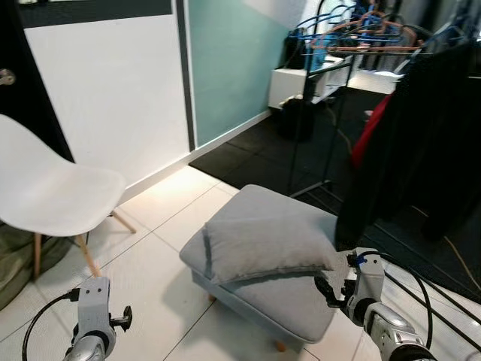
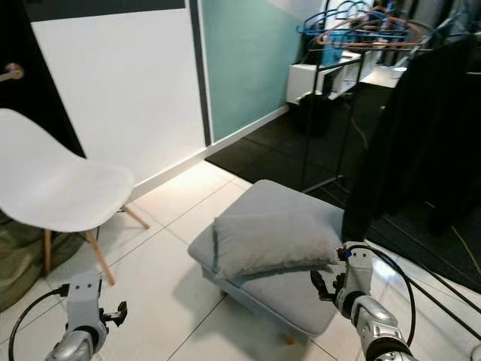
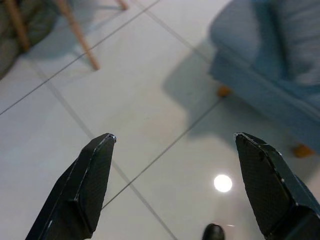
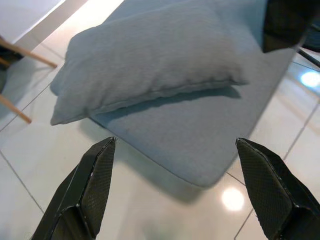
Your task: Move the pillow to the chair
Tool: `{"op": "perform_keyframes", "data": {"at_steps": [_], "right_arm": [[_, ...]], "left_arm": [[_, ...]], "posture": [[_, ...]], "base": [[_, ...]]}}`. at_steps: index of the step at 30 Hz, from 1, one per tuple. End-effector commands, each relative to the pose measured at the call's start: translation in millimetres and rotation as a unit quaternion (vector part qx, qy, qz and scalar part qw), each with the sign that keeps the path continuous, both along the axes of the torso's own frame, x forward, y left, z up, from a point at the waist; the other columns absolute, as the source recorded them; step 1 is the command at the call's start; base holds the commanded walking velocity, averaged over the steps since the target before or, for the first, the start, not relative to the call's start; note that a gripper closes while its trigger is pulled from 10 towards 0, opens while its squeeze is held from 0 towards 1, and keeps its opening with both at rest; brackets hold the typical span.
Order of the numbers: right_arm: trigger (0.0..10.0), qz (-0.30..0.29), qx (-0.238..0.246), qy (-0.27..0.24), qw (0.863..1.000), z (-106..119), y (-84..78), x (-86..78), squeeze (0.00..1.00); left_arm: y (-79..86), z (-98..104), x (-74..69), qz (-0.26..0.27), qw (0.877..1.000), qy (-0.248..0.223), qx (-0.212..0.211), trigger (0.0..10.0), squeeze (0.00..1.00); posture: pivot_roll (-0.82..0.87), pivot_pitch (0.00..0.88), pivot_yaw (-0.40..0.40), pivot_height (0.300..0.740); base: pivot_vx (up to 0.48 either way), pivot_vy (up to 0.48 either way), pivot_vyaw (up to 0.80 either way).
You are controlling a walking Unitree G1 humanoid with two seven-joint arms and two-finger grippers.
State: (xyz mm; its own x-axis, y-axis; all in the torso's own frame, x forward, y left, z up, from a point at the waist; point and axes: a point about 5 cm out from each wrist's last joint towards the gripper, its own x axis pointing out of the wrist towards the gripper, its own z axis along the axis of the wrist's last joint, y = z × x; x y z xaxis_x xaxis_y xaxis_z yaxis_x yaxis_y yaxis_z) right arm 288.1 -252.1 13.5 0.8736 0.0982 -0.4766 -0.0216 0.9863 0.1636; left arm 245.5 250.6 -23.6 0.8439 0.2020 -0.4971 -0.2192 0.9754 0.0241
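Note:
A grey pillow [image 1: 267, 244] lies flat on a grey padded footstool [image 1: 301, 301] in the middle of the tiled floor. The white shell chair [image 1: 52, 192] with wooden legs stands to the left by the white wall. My right gripper [image 4: 175, 190] is open and hovers just off the footstool's near right corner, with the pillow [image 4: 150, 60] ahead of its fingers. My left gripper [image 3: 172, 185] is open over bare tiles, low at the left, between the chair and the footstool [image 3: 265, 65].
A clothes rack [image 1: 376, 45] with dark garments and hangers stands at the right behind the footstool. A dark green bag [image 1: 19, 259] lies under the chair. A black cable [image 1: 443, 301] runs across the tiles at the right. Open tiles lie between chair and footstool.

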Motion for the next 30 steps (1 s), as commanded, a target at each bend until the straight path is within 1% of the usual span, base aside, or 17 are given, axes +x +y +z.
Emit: {"op": "perform_keyframes", "data": {"at_steps": [1, 6, 8, 10, 12, 13, 14, 15, 18, 19, 22, 23, 25, 26, 27, 28, 30], "right_arm": [[10.0, -0.003, 0.001, 0.002, 1.000, 0, -1.2, -0.8, 0.00], [10.0, -0.001, 0.001, 0.003, 1.000, -2, -0.5, -2.0, 0.00], [10.0, 0.000, 0.002, 0.003, 1.000, -2, -0.2, -2.8, 0.00], [10.0, 0.001, 0.003, 0.003, 1.000, -3, 0.6, -3.6, 0.00], [10.0, 0.001, 0.003, 0.003, 1.000, -3, 0.6, -3.6, 0.00], [10.0, 0.001, 0.002, 0.002, 1.000, -3, 0.3, -3.7, 0.00], [10.0, 0.001, 0.002, 0.002, 1.000, -3, 0.3, -3.7, 0.00], [10.0, 0.001, 0.001, 0.001, 1.000, -3, -0.6, -3.9, 0.00], [10.0, 0.001, 0.001, 0.001, 1.000, -3, -0.6, -3.9, 0.00], [10.0, -0.002, 0.001, -0.001, 1.000, -3, -2.4, -4.7, 0.00], [10.0, -0.002, 0.001, -0.001, 1.000, -3, -2.4, -4.7, 0.00], [10.0, -0.007, 0.003, -0.005, 1.000, -2, -4.6, -5.4, 0.00], [10.0, -0.007, 0.003, -0.005, 1.000, -2, -4.6, -5.4, 0.00], [10.0, -0.008, 0.002, -0.009, 1.000, -1, -5.7, -5.8, 0.00], [10.0, -0.008, 0.002, -0.009, 1.000, -1, -5.7, -5.8, 0.00], [10.0, -0.003, 0.003, -0.011, 1.000, -2, -4.6, -6.0, 0.00], [10.0, -0.003, 0.003, -0.011, 1.000, -2, -4.6, -6.0, 0.00]], "left_arm": [[-2.1, -1, 0.2, 0.005, 1.000, -0.003, -0.013, 10.0, 0.00], [0.5, 0, -0.9, 0.010, 1.000, -0.007, -0.010, 10.0, 0.00], [4.6, 2, -1.1, 0.017, 1.000, -0.013, -0.007, 10.0, 0.00], [16.2, 12, 4.7, 0.029, 0.999, -0.037, 0.010, 10.0, 0.00], [16.2, 12, 4.7, 0.029, 0.999, -0.037, 0.010, 10.0, 0.00], [22.3, 23, 13.1, 0.036, 0.998, -0.057, 0.020, 10.0, 0.00], [22.3, 23, 13.1, 0.036, 0.998, -0.057, 0.020, 10.0, 0.00], [26.1, 33, 22.0, 0.041, 0.996, -0.078, 0.028, 10.0, 0.00], [26.1, 33, 22.0, 0.041, 0.996, -0.078, 0.028, 10.0, 0.00], [24.6, 45, 31.4, 0.037, 0.993, -0.104, 0.032, 10.0, 0.00], [24.6, 45, 31.4, 0.037, 0.993, -0.104, 0.032, 10.0, 0.00], [16.9, 52, 37.2, 0.026, 0.991, -0.126, 0.033, 10.0, 0.00], [16.9, 52, 37.2, 0.026, 0.991, -0.126, 0.033, 10.0, 0.00], [6.8, 55, 37.8, 0.016, 0.990, -0.140, 0.033, 10.0, 0.00], [6.8, 55, 37.8, 0.016, 0.990, -0.140, 0.033, 10.0, 0.00], [0.8, 58, 37.4, 0.010, 0.988, -0.147, 0.032, 10.0, 0.00], [0.8, 58, 37.4, 0.010, 0.988, -0.147, 0.032, 10.0, 0.00]], "posture": [[-0.12, 0.017, -0.031, 0.740], [-0.12, 0.015, -0.031, 0.740], [-0.12, 0.012, -0.026, 0.740], [-0.12, 0.011, -0.020, 0.740], [-0.12, 0.011, -0.020, 0.740], [-0.13, 0.009, -0.020, 0.740], [-0.13, 0.009, -0.020, 0.740], [-0.13, 0.012, -0.018, 0.740], [-0.13, 0.012, -0.018, 0.740], [-0.14, 0.009, -0.015, 0.740], [-0.14, 0.009, -0.015, 0.740], [-0.15, 0.007, -0.007, 0.740], [-0.15, 0.007, -0.007, 0.740], [-0.15, 0.013, -0.002, 0.740], [-0.15, 0.013, -0.002, 0.740], [-0.14, 0.019, -0.002, 0.740], [-0.14, 0.019, -0.002, 0.740]], "base": [[0.000, 0.000, 0.00], [0.000, 0.000, 0.00], [0.000, 0.000, 0.00], [0.000, 0.000, 0.00], [0.000, 0.000, 0.00], [0.000, 0.000, 0.00], [0.000, 0.000, 0.00], [0.000, 0.000, 0.00], [0.000, 0.000, 0.00], [0.000, 0.000, 0.00], [0.000, 0.000, 0.00], [0.000, 0.000, 0.00], [0.000, 0.000, 0.00], [0.000, 0.000, 0.80], [0.000, 0.000, 0.80], [0.000, 0.000, 0.80], [0.000, 0.000, 0.80]]}}
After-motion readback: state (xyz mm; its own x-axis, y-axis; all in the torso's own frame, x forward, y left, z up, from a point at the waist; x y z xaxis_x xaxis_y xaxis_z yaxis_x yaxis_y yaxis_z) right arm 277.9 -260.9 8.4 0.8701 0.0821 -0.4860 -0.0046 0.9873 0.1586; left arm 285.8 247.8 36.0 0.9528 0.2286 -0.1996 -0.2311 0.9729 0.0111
